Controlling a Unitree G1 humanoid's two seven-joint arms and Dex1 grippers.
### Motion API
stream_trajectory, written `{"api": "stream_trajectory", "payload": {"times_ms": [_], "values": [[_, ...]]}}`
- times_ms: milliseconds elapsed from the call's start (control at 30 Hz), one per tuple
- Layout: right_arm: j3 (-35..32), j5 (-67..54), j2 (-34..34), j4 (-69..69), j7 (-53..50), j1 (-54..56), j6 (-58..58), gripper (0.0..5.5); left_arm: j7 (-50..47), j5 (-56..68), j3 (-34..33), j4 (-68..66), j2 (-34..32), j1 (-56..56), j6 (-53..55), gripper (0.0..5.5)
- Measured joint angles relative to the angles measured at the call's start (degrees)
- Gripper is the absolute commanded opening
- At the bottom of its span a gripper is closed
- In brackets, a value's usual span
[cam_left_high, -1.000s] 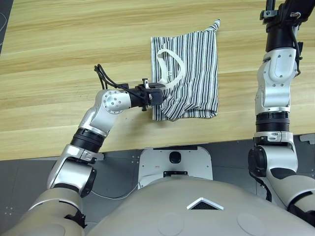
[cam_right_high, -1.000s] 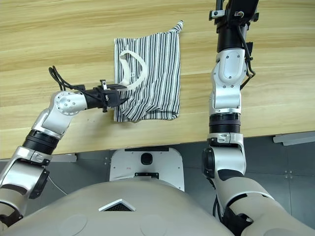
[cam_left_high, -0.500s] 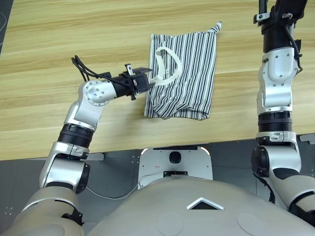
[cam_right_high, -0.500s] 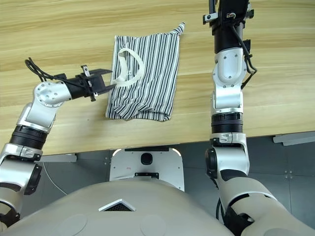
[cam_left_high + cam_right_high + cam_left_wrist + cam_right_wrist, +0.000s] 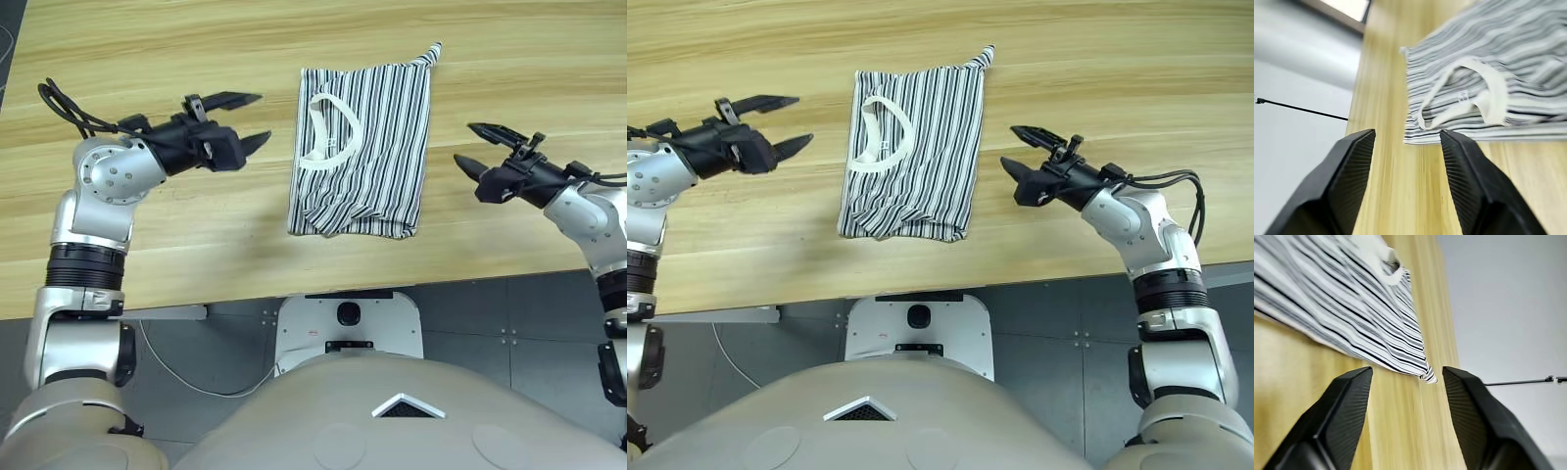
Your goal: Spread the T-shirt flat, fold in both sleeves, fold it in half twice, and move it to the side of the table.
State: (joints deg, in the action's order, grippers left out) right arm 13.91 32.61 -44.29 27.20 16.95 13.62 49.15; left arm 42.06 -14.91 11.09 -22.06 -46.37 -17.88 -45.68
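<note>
t-shirt (image 5: 362,147) lies folded in a striped rectangle between my left hand (image 5: 260,117) and right hand (image 5: 465,143), both released and apart from it. next, i'd pinch the edge facing each hand, low, keeping layers together. pale wood worktop (image 5: 147,225); grey wall (image 5: 1508,308) beyond.

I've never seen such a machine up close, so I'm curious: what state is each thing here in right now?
T-shirt: folded into a rectangle, lying on the wooden table, white neckband on top, not gripped.
Left pincer: open, empty, apart from the shirt on its left.
Right pincer: open, empty, apart from the shirt on its right.
</note>
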Motion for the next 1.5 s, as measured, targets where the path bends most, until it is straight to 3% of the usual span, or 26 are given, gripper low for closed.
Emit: {"api": "stream_trajectory", "payload": {"times_ms": [133, 300, 600, 933, 1233, 1500], "values": [[5.34, 12.07, -3.51, 3.35, -6.97, 0.61, 9.36, 3.99, -4.96, -12.44, 5.14, -8.45, -2.11, 0.05, -16.42, 3.62], [11.48, 21.54, -3.43, 4.06, -17.83, 4.24, 15.16, 3.99, -19.81, -29.96, 9.39, -13.09, -0.77, -2.36, -26.47, 3.62], [19.53, 25.60, 1.47, 6.76, -24.16, 9.79, 15.29, 3.99, -43.39, -46.60, 18.87, -18.74, 2.70, -10.28, -23.33, 3.62], [24.04, 25.08, 6.00, 10.81, -25.22, 14.08, 13.58, 3.99, -55.00, -49.58, 29.19, -25.56, 6.99, -17.34, -18.64, 3.62], [27.36, 22.68, 7.02, 14.79, -24.92, 14.85, 13.46, 1.98, -59.62, -49.75, 36.89, -30.70, 9.09, -21.20, -17.85, 1.91], [28.55, 16.93, 7.80, 18.93, -21.24, 15.40, 16.68, 0.73, -61.22, -49.57, 40.56, -32.81, 9.77, -22.87, -19.20, 0.72]]}}
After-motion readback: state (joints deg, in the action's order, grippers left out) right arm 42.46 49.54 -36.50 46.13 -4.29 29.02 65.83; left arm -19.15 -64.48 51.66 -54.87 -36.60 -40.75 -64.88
